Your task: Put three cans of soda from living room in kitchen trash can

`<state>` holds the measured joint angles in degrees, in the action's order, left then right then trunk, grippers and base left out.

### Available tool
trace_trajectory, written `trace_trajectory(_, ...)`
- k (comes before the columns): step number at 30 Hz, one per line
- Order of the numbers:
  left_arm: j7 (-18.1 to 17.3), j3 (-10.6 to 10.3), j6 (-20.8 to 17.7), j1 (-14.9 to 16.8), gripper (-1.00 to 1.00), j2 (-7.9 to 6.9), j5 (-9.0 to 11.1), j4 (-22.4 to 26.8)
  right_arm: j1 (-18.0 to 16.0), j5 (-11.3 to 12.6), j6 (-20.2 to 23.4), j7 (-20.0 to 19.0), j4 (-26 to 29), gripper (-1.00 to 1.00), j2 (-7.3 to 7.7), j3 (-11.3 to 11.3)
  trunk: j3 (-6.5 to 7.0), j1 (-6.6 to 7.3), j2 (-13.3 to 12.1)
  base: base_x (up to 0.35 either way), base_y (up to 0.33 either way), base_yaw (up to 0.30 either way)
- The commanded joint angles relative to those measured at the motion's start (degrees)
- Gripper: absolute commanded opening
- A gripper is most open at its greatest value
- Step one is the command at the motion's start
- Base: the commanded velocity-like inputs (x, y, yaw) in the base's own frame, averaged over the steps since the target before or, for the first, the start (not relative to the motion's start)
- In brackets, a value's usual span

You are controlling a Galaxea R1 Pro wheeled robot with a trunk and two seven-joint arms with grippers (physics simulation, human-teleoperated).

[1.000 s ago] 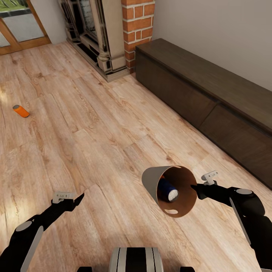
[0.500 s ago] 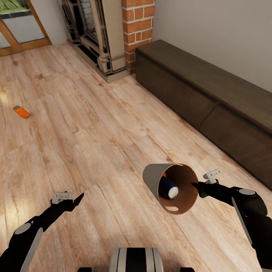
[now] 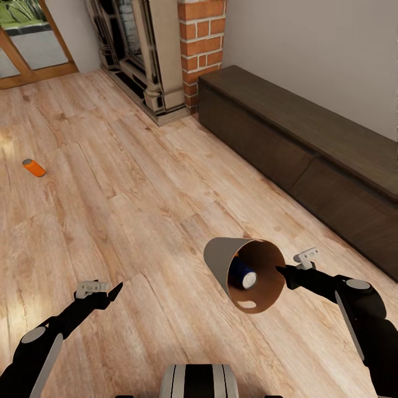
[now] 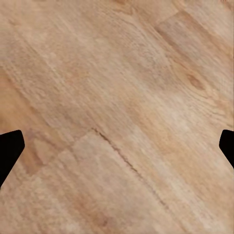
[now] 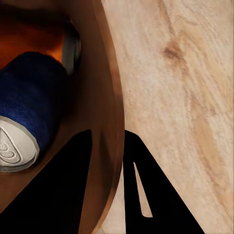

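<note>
Head view shows the right gripper (image 3: 281,272) pinching the rim of the round copper-brown bin (image 3: 245,273), tipped on its side above the wood plank floor (image 3: 138,210). A dark blue can (image 3: 243,274) lies inside the bin with an orange can (image 5: 34,41) behind it. Another bright orange can (image 3: 33,167) lies on the floor far from the bin. The left gripper (image 3: 113,293) holds nothing, fingers spread wide.

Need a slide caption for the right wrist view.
Right hand pinches the trash can's rim, with the blue can lying inside, above the wood floor.
</note>
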<state>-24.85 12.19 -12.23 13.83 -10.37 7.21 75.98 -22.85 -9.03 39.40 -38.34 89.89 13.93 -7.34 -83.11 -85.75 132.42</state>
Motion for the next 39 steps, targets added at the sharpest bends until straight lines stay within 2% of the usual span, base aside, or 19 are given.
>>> trace_trajectory(1,-0.01,0.01,-0.03,-0.17,1.00,0.00,0.03,0.02,0.01,0.81,-0.23,-0.11,0.02,-1.00,-0.20,0.04,0.09,0.00,0.00,0.000,0.000,0.000)
trace_trajectory(6,0.03,0.02,-0.04,-0.64,1.00,0.00,0.11,0.10,0.66,0.84,-1.01,-0.08,0.02,-1.00,-0.78,0.00,0.54,0.00,0.00,0.000,0.000,0.000)
trace_trajectory(16,0.14,0.03,0.01,-0.73,1.00,0.00,0.15,0.11,1.38,0.87,-1.25,-0.07,-0.01,-1.00,-1.01,0.05,1.44,0.00,0.00,0.000,0.000,0.000)
trace_trajectory(22,0.23,0.03,0.02,-0.73,1.00,0.00,0.10,0.06,1.56,0.87,-1.26,-0.07,-0.04,-1.00,-2.22,-0.02,1.97,0.00,0.00,0.000,0.000,0.014)
trace_trajectory(31,0.32,0.06,-0.04,-0.74,1.00,0.00,0.06,0.05,1.58,0.86,-1.26,-0.02,-0.05,-1.00,-2.90,0.00,2.65,0.00,0.00,0.015,0.000,0.143)
trace_trajectory(39,0.33,0.26,-0.38,-0.73,1.00,0.00,0.01,-0.04,1.58,0.80,-1.26,0.01,-0.06,-1.00,-3.10,0.04,3.20,0.00,0.00,0.237,0.022,0.180)
